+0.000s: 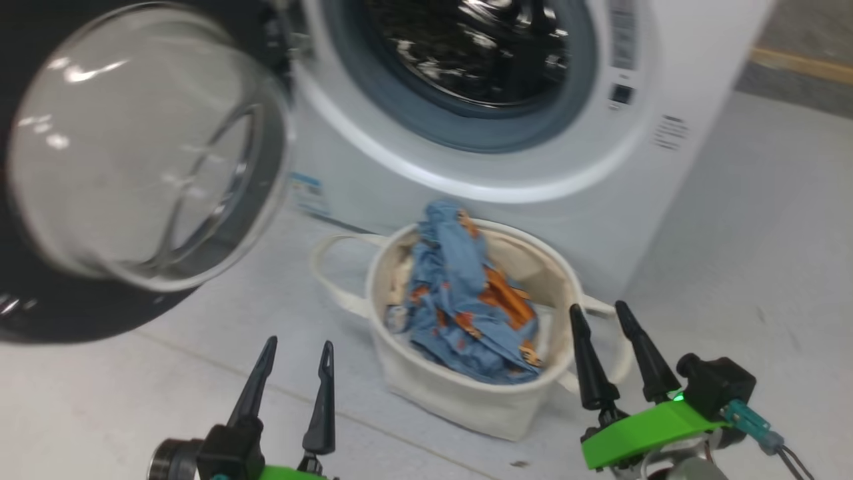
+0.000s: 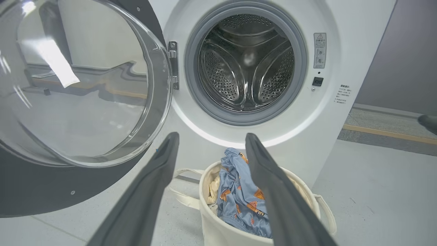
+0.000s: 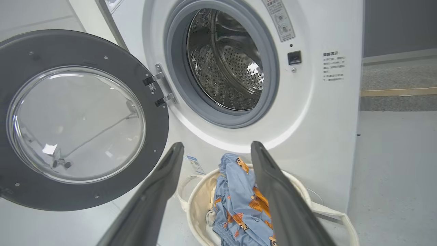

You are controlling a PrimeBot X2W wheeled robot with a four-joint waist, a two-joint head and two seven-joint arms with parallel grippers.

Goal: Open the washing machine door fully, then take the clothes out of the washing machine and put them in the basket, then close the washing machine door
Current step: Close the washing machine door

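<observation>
Since the drum (image 2: 245, 65) looks empty and the clothes (image 1: 466, 293) sit in the basket (image 1: 460, 407) at lower centre, only closing is left; washing machine door (image 1: 66, 320) hangs wide open at frame left. Jaws of left gripper (image 1: 298, 343) and right gripper (image 1: 598, 307) spread, holding nothing.

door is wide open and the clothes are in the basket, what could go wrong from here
1. The door may sweep close to the basket, which sits right below the opening with clothes heaped above its rim; it could snag or tip them.
2. The left gripper, open and apart from the door, may slip on the bulging glass when pushing.
</observation>
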